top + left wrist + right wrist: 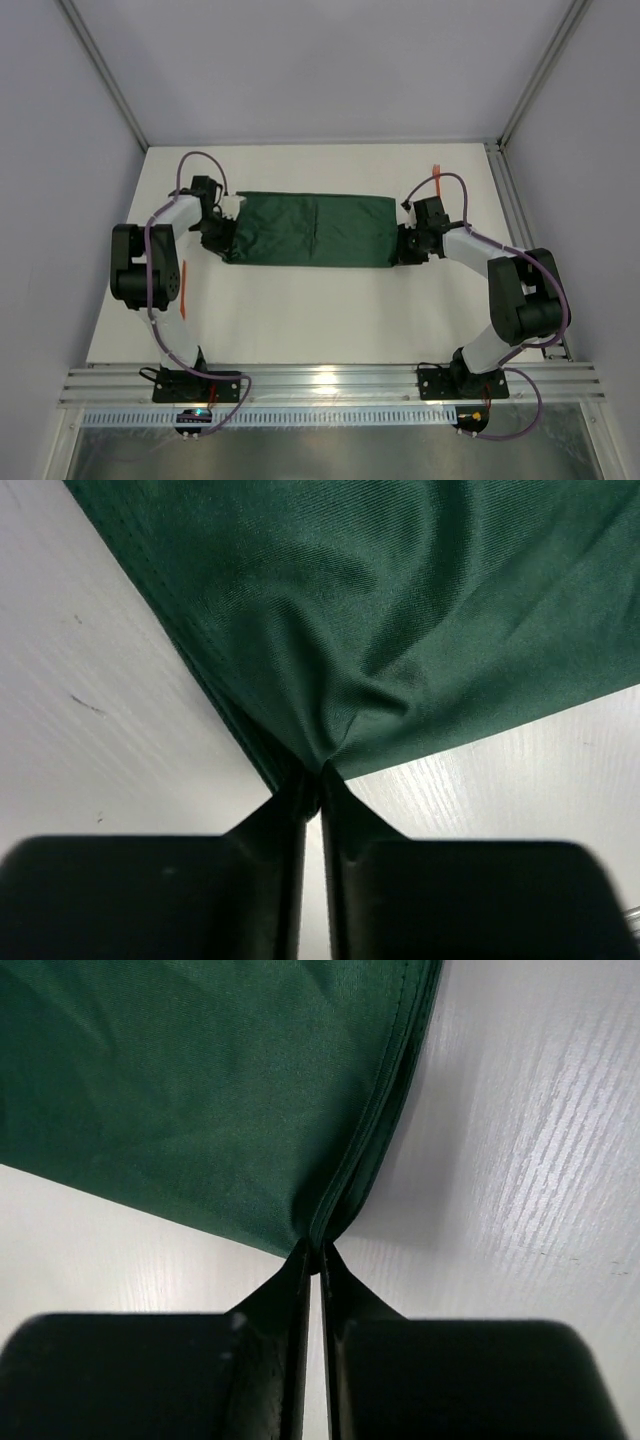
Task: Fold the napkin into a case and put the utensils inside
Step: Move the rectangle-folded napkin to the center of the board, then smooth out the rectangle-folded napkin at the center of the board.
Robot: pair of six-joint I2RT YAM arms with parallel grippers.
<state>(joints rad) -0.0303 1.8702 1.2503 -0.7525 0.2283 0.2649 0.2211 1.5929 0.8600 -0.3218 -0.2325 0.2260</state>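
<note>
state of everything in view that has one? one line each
napkin: folded into a flat rectangle on the table, pinched at both ends.
left gripper: shut on the napkin's left near corner.
right gripper: shut on its right near corner.
utensil: on the table, far right, outside the napkin.
second orange piece: left side, outside the napkin; too small to identify.
</note>
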